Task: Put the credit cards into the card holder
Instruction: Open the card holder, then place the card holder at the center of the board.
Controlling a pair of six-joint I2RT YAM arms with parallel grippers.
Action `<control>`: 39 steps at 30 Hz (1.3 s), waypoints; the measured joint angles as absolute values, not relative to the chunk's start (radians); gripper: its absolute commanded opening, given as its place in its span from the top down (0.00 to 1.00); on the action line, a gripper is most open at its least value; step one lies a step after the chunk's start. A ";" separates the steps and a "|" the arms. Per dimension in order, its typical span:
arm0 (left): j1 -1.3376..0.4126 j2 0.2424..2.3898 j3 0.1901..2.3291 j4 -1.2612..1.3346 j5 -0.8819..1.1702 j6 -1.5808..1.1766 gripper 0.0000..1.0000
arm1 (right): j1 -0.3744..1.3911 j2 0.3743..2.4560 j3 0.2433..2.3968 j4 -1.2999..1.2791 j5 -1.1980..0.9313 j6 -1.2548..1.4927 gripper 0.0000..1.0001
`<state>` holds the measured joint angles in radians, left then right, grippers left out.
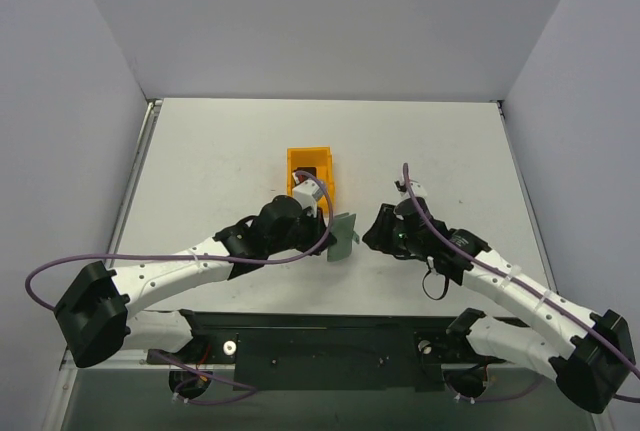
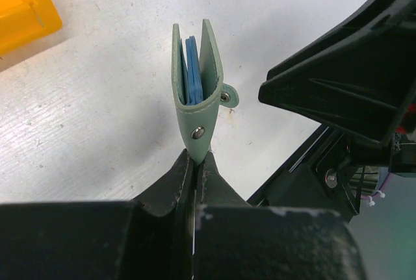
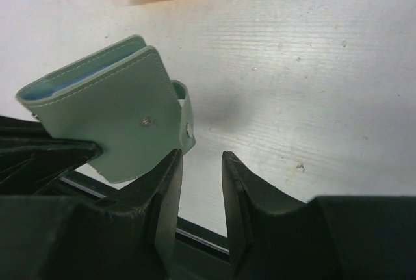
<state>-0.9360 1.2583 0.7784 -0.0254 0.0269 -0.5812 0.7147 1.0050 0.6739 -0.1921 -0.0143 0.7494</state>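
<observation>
The left end effector [image 2: 195, 163] is clamped shut on the stitched edge of the sage-green, soft folding card holder [image 2: 198, 91], which stands edge-up over the white counter [image 2: 97, 117] and looks light and floppy, best gripped near its seams, while the right end effector [image 3: 201, 160] waits part-open and empty beside it.

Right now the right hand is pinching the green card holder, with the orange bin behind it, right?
No, the left hand pinches the card holder; the left wrist view shows it. The orange bin does sit behind.

Sage-green card holder [image 2: 195, 119], upright, slightly open, blue layers inside, perhaps lining
</observation>
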 measured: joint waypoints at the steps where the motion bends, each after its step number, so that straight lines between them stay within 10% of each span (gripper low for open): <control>1: -0.936 1.258 0.778 -0.025 0.027 -0.582 1.00 | 0.715 0.985 0.658 -0.171 -0.028 0.747 0.67; 12: -0.934 1.259 0.778 -0.004 0.045 -0.588 1.00 | 0.715 1.053 0.649 -0.115 -0.085 0.713 0.66; 24: -0.933 1.300 0.778 0.034 0.087 -0.595 1.00 | 0.717 1.090 0.636 -0.062 -0.062 0.732 0.99; 30: -0.907 1.413 0.779 0.128 0.141 -0.621 1.00 | 0.702 1.071 0.630 -0.109 0.000 0.739 1.00; 37: -0.894 1.687 0.976 0.121 0.163 -0.635 0.52 | 0.543 1.084 0.604 -0.161 -0.008 0.767 1.00; 39: -0.889 1.752 1.036 0.090 0.154 -0.639 0.40 | 0.530 1.102 0.604 -0.165 -0.018 0.765 0.83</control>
<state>-0.8894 1.7515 1.0363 0.0902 0.1539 -0.6392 0.5304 1.1023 0.6041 -0.1650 -0.0177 0.7647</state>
